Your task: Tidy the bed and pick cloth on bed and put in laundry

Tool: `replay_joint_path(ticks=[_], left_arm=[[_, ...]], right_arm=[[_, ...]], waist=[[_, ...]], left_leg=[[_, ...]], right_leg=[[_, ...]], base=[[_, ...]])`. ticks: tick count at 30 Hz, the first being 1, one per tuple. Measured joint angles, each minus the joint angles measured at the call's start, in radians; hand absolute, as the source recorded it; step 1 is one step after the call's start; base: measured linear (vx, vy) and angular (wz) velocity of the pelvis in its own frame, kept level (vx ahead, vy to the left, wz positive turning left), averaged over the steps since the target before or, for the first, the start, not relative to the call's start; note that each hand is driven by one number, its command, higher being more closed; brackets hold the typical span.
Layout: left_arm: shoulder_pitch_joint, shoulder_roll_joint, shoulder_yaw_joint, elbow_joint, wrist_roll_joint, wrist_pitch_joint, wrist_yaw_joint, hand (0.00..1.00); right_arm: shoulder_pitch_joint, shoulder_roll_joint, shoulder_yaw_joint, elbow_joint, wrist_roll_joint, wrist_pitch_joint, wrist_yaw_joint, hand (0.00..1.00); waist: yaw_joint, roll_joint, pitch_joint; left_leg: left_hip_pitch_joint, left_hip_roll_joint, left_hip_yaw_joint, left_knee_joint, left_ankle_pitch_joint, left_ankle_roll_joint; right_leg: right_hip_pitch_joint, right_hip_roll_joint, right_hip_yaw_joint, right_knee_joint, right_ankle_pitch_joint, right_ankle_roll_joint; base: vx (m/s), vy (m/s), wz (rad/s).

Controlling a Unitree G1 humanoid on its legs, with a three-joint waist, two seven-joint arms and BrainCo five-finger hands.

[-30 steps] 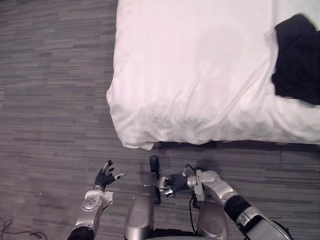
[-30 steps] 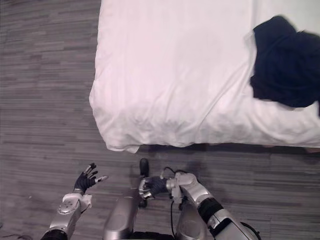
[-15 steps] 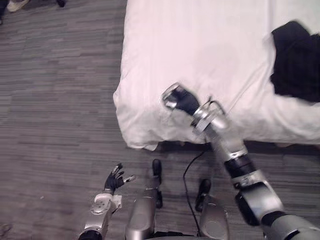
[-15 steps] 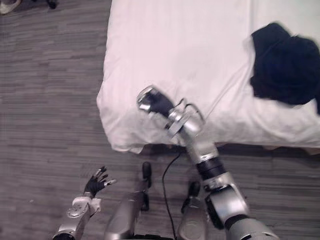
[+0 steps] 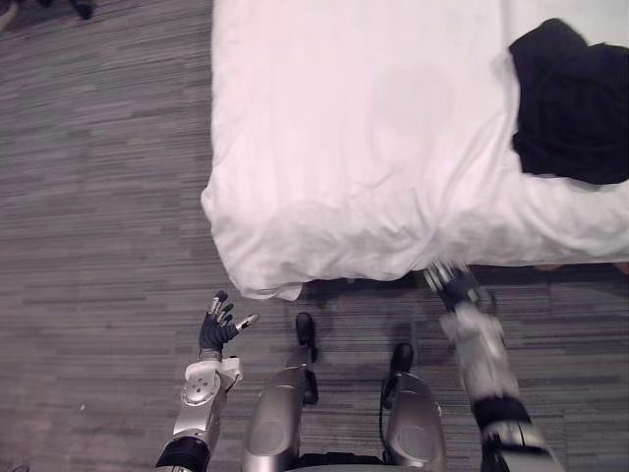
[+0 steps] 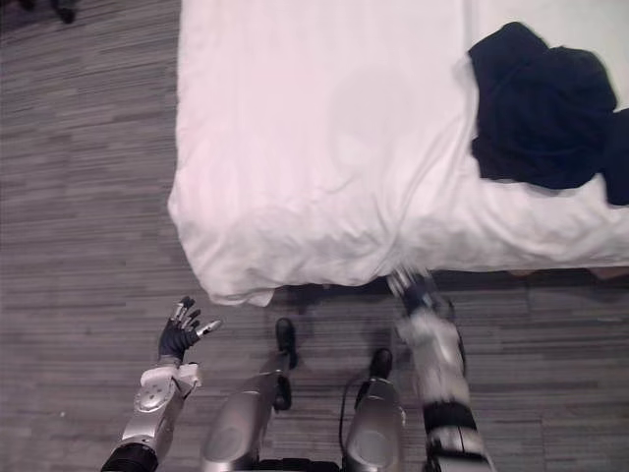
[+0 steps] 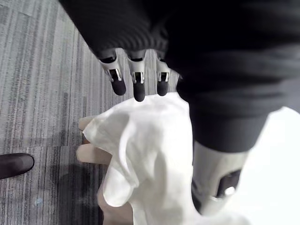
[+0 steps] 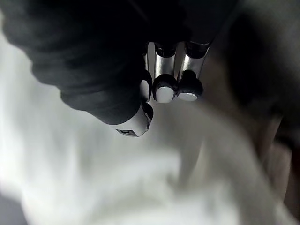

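standing at the bed's edge, cloth untouched

holding the left robot hand [image 5: 218, 329] open, fingers spread, above the grey floor [image 5: 98, 197] near the front corner of the bed [image 5: 344, 128]. holding the right robot hand [image 5: 450, 282] at the bed's near edge, just under the overhang of the white sheet [image 8: 93, 178]; blurring there, so cannot tell whether open or closed. showing its fingers [image 8: 165, 89] in the right wrist view with rumpled sheet past them. leaving the dark cloth [image 5: 568, 103] crumpled on the bed's far right side, well apart from both robot hands.
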Motion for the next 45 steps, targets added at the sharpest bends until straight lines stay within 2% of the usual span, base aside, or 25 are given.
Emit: replay_joint_path(ticks=[2, 6, 10, 11, 13, 14, 15, 16, 17, 18, 19, 20, 22, 25, 28, 29, 31, 33, 34, 35, 36, 38, 41, 44, 45], left_arm=[[0.0, 0.002, 0.001, 0.085, 0.036, 0.028, -0.011, 0.0], [0.028, -0.005, 0.037, 0.172, 0.087, 0.046, -0.015, 0.0], [0.122, 0.023, 0.07, 0.239, 0.13, 0.094, -0.017, 0.0], [0.129, 0.049, 0.07, 0.268, 0.13, 0.12, -0.017, 0.0], [0.125, 0.076, 0.065, 0.303, 0.13, 0.157, -0.018, 0.0], [0.128, 0.086, 0.062, 0.318, 0.135, 0.182, -0.02, 0.0], [0.14, 0.107, 0.062, 0.34, 0.159, 0.226, -0.021, 0.0], [0.151, 0.111, 0.061, 0.343, 0.171, 0.241, -0.021, 0.0], [0.178, 0.109, 0.062, 0.343, 0.172, 0.266, -0.024, 0.0], [0.195, 0.102, 0.065, 0.343, 0.171, 0.276, -0.028, 0.0], [0.225, 0.077, 0.06, 0.339, 0.171, 0.279, -0.063, 0.0], [0.238, 0.033, 0.03, 0.31, 0.141, 0.27, -0.097, 0.0], [0.24, 0.0, 0.021, 0.288, 0.085, 0.228, -0.089, 0.0], [0.22, 0.004, 0.012, 0.28, 0.048, 0.163, -0.089, 0.0], [0.229, -0.018, 0.017, 0.288, 0.024, 0.149, -0.083, 0.0], [0.219, 0.002, 0.02, 0.293, 0.011, 0.15, -0.078, 0.0], [0.172, 0.013, 0.015, 0.308, 0.01, 0.152, -0.074, 0.0], [0.124, -0.007, -0.039, 0.306, 0.008, 0.153, -0.09, 0.0], [0.119, -0.006, -0.062, 0.303, 0.009, 0.153, -0.095, 0.0], [0.096, -0.011, -0.084, 0.304, 0.011, 0.152, -0.096, 0.0], [0.082, -0.015, -0.086, 0.308, 0.013, 0.16, -0.09, 0.0], [0.084, -0.017, -0.103, 0.309, 0.013, 0.17, -0.09, 0.0], [0.081, -0.018, -0.11, 0.309, 0.012, 0.185, -0.085, 0.0], [0.075, -0.038, -0.059, 0.326, 0.023, 0.204, -0.071, 0.0], [0.076, -0.041, -0.039, 0.326, 0.027, 0.21, -0.072, 0.0]], right_arm=[[0.058, 0.041, -0.062, 0.094, -0.017, 0.032, 0.002, 0.0], [0.135, 0.131, -0.107, 0.2, -0.032, 0.049, 0.021, 0.0], [0.112, 0.157, -0.031, 0.232, -0.122, 0.048, 0.07, 0.0], [0.113, 0.148, -0.028, 0.234, -0.146, 0.035, 0.071, 0.0], [0.114, 0.124, -0.011, 0.237, -0.191, 0.038, 0.072, 0.0], [0.118, 0.109, 0.005, 0.237, -0.217, 0.039, 0.07, 0.0], [0.119, 0.116, 0.032, 0.244, -0.222, 0.046, 0.068, 0.0], [0.119, 0.119, 0.047, 0.245, -0.226, 0.048, 0.067, 0.0], [0.119, 0.114, 0.057, 0.239, -0.254, 0.046, 0.066, 0.0], [0.12, 0.113, 0.066, 0.227, -0.259, 0.046, 0.066, 0.0], [0.117, 0.1, 0.089, 0.203, -0.261, 0.043, 0.063, 0.0], [0.094, 0.089, 0.086, 0.192, -0.3, 0.03, 0.063, 0.0], [0.038, 0.057, 0.131, 0.244, -0.395, 0.019, 0.062, 0.0], [0.051, 0.047, 0.172, 0.227, -0.454, 0.006, 0.055, 0.0], [0.071, 0.022, 0.18, 0.22, -0.455, 0.002, 0.06, 0.0], [0.083, 0.038, 0.19, 0.225, -0.456, -0.003, 0.06, 0.0], [0.116, 0.054, 0.2, 0.249, -0.471, -0.008, 0.06, 0.0], [0.134, 0.06, 0.204, 0.269, -0.492, -0.009, 0.059, 0.0], [0.143, 0.061, 0.204, 0.27, -0.492, -0.01, 0.06, 0.0], [0.12, 0.062, 0.204, 0.284, -0.491, -0.011, 0.061, 0.0], [0.096, 0.062, 0.21, 0.306, -0.487, -0.013, 0.069, 0.0], [0.086, 0.063, 0.213, 0.306, -0.485, -0.02, 0.069, 0.0], [0.073, 0.061, 0.241, 0.324, -0.459, -0.031, 0.068, 0.0], [0.065, 0.054, 0.235, 0.328, -0.446, -0.047, 0.063, 0.0], [0.066, 0.055, 0.233, 0.324, -0.447, -0.049, 0.061, 0.0]], waist=[[-0.016, -0.03, -0.062], [-0.025, -0.035, -0.144], [-0.004, 0.008, -0.184], [0.003, 0.017, -0.193], [-0.01, 0.031, -0.201], [-0.026, 0.041, -0.207], [-0.024, 0.021, -0.208], [-0.023, 0.013, -0.208], [-0.02, 0.016, -0.209], [-0.01, 0.024, -0.213], [0.017, 0.036, -0.217], [0.042, 0.054, -0.217], [0.082, 0.05, -0.217], [0.076, 0.037, -0.227], [0.1, 0.093, -0.274], [0.07, 0.058, -0.283], [0.06, -0.001, -0.291], [0.057, -0.018, -0.315], [0.054, -0.019, -0.315], [0.061, -0.033, -0.299], [0.055, -0.045, -0.288], [0.041, -0.033, -0.283], [0.035, -0.036, -0.281], [0.025, -0.019, -0.266], [0.025, -0.018, -0.264]], left_leg=[[0.061, 0.018, 0.062, 0.0, -0.02, -0.022], [0.148, 0.059, 0.169, -0.006, -0.049, -0.058], [0.275, 0.139, 0.438, -0.006, -0.089, -0.123], [0.316, 0.156, 0.527, 0.0, -0.09, -0.148], [0.339, 0.175, 0.579, 0.001, -0.08, -0.163], [0.348, 0.203, 0.602, 0.041, -0.085, -0.182], [0.339, 0.291, 0.586, 0.255, -0.112, -0.198], [0.326, 0.332, 0.547, 0.361, -0.116, -0.19], [0.266, 0.412, 0.401, 0.593, -0.094, -0.092], [0.215, 0.433, 0.293, 0.701, -0.056, -0.006], [0.1, 0.409, 0.06, 0.871, -0.029, 0.054], [0.01, 0.323, -0.117, 0.994, -0.155, -0.002], [-0.068, 0.173, -0.252, 1.023, -0.299, -0.006], [-0.088, 0.119, -0.271, 0.72, -0.325, 0.017], [-0.083, 0.137, -0.288, 0.422, -0.284, -0.031], [-0.069, 0.121, -0.262, 0.398, -0.278, -0.026], [-0.075, 0.048, -0.264, 0.4, -0.272, -0.017], [-0.064, -0.025, -0.257, 0.408, -0.266, 0.057], [-0.05, -0.04, -0.242, 0.412, -0.287, 0.067], [-0.009, -0.065, -0.234, 0.387, -0.308, 0.039], [0.041, -0.072, -0.23, 0.353, -0.307, 0.052], [0.094, -0.049, -0.232, 0.314, -0.303, 0.061], [0.15, 0.014, -0.235, 0.28, -0.33, 0.035], [0.197, 0.083, -0.236, 0.261, -0.369, -0.017], [0.208, 0.091, -0.235, 0.262, -0.382, -0.028]], right_leg=[[0.031, 0.02, 0.056, -0.018, 0.002, -0.002], [0.057, 0.056, 0.094, -0.037, -0.003, -0.026], [0.055, 0.018, -0.23, -0.023, 0.019, -0.165], [0.052, 0.01, -0.319, -0.016, 0.072, -0.153], [0.035, 0.035, -0.299, -0.002, 0.082, -0.095], [0.022, 0.057, -0.273, 0.016, 0.063, -0.101], [0.031, 0.076, -0.226, 0.027, 0.043, -0.121], [0.044, 0.086, -0.2, 0.027, 0.038, -0.129], [0.066, 0.115, -0.147, 0.026, 0.025, -0.139], [0.067, 0.134, -0.112, 0.03, 0.021, -0.146], [0.051, 0.167, -0.026, 0.043, 0.006, -0.169], [0.025, 0.194, 0.078, 0.057, 0.004, -0.184], [0.016, 0.241, 0.225, 0.068, 0.01, -0.199], [0.055, 0.28, 0.296, 0.063, 0.006, -0.192], [0.039, 0.352, 0.367, 0.071, 0.014, -0.166], [0.013, 0.332, 0.353, 0.239, -0.043, -0.129], [0.066, 0.256, 0.352, 0.195, -0.183, -0.146], [0.06, 0.183, 0.321, 0.192, -0.215, -0.124], [0.06, 0.162, 0.291, 0.223, -0.232, -0.105], [-0.008, 0.129, 0.246, 0.433, -0.246, -0.07], [-0.081, 0.111, 0.203, 0.604, -0.229, -0.081], [-0.097, 0.119, 0.135, 0.598, -0.241, -0.1], [-0.106, 0.149, 0.017, 0.289, -0.185, -0.104], [-0.127, 0.156, 0.016, -0.096, 0.076, -0.084], [-0.135, 0.153, 0.033, -0.121, 0.099, -0.073]], base=[[0.11, -0.026, -0.84], [0.03, -0.053, -0.77], [0.04, -0.013, -1.97], [0.09, -0.074, -1.83], [0.07, -0.155, -1.28], [0.11, -0.21, -1.06], [0.11, -0.162, -0.96], [0.12, -0.213, -1.15], [0.05, -0.148, -1.02], [0.08, -0.117, -1.72], [0.1, 0.002, -2.14], [0.11, 0.049, -2.39], [0.09, 0.112, -2.52], [0.08, 0.142, -1.83], [0.13, 0.161, -1.48], [0.27, 0.129, -1.0], [0.22, 0.079, 0.06], [0.14, 0.157, 0.31], [0.19, 0.093, 0.16], [0.2, 0.078, 0.04], [0.24, 0.068, 0.01], [0.2, 0.049, 0.06], [0.29, -0.042, 0.01], [0.44, -0.15, -0.06], [0.45, -0.258, -0.05]])
